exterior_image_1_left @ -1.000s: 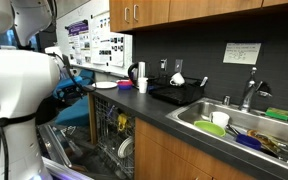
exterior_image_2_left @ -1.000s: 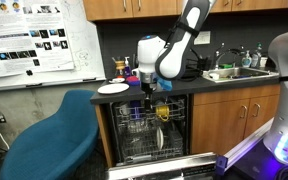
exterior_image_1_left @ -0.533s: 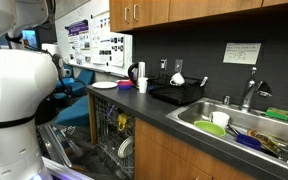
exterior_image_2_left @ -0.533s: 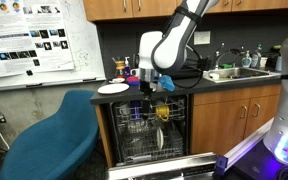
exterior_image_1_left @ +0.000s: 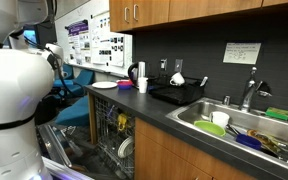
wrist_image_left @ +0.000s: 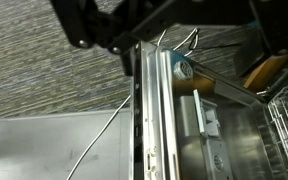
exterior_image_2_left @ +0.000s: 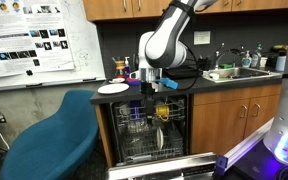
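My dark worktop (exterior_image_1_left: pixel 162 108) runs from mid-left to lower right in an exterior view. On it I see a white plate (exterior_image_1_left: pixel 105 85) at its left end and a white cup (exterior_image_1_left: pixel 142 84) near a black draining tray (exterior_image_1_left: pixel 180 94). The sink (exterior_image_1_left: pixel 206 107) is set in at the right. Below me, centre frame, the dishwasher rack (exterior_image_2_left: pixel 144 128) holds dishes.
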`<control>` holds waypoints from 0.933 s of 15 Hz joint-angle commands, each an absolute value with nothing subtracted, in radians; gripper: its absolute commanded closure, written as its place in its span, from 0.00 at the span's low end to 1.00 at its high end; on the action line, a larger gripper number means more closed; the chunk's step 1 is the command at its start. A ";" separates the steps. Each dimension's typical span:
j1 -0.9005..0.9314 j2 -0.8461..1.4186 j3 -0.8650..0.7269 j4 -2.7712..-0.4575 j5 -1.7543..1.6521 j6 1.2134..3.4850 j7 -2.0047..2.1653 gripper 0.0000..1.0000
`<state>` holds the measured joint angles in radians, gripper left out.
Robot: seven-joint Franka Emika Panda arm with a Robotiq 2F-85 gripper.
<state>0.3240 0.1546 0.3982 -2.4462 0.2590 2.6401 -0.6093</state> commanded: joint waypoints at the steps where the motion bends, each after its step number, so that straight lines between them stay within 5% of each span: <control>1: 0.291 0.168 0.422 -2.406 0.255 2.557 -0.686 0.00; 14: 0.306 0.197 0.413 -2.348 0.101 2.472 -0.755 0.00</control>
<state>0.3141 0.1945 0.4049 -2.3506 0.1050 2.4730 -0.7593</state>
